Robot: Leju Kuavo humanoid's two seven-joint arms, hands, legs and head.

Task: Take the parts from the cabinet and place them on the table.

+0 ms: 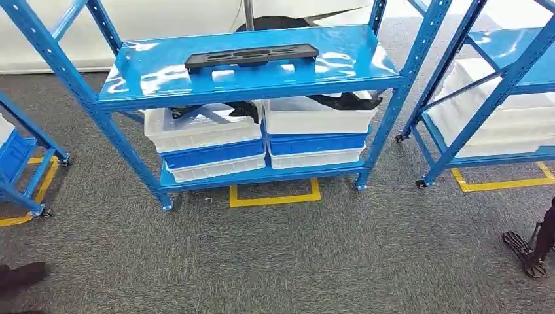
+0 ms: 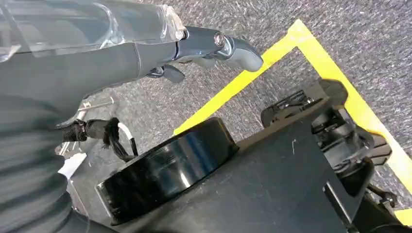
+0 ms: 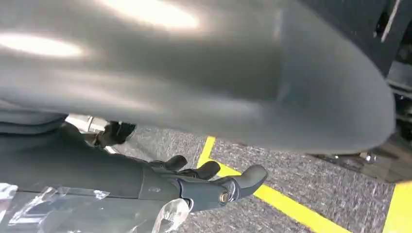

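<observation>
I am facing one blue rack [image 1: 252, 82] standing on grey carpet [image 1: 275, 261]. One long black part [image 1: 251, 56] is lying flat on its upper shelf [image 1: 150, 78], near the middle and set back from the front edge. On the lower shelf two stacks of bins are sitting side by side, touching: the left stack [image 1: 206, 140] and the right stack [image 1: 315, 131], each showing a white bin on top, a blue one under it and a white one at the bottom. More black parts [image 1: 343, 100] are sticking out of the top bins; I cannot count them.

A second blue rack [image 1: 497, 85] is standing to the right, holding white bins [image 1: 504, 124], and the corner of a third [image 1: 23, 163] is showing at the left edge. Yellow tape [image 1: 275, 196] is marking the floor just in front of the middle rack.

My left hand [image 2: 214, 48] is hanging over the carpet, fingers loosely curled and apart, holding and touching nothing. My right hand [image 3: 209, 182] is hanging the same way, fingers slightly bent and spread, holding nothing.

A wide stretch of carpet is lying open between me and the rack. A gap is separating the middle rack from the right one.
</observation>
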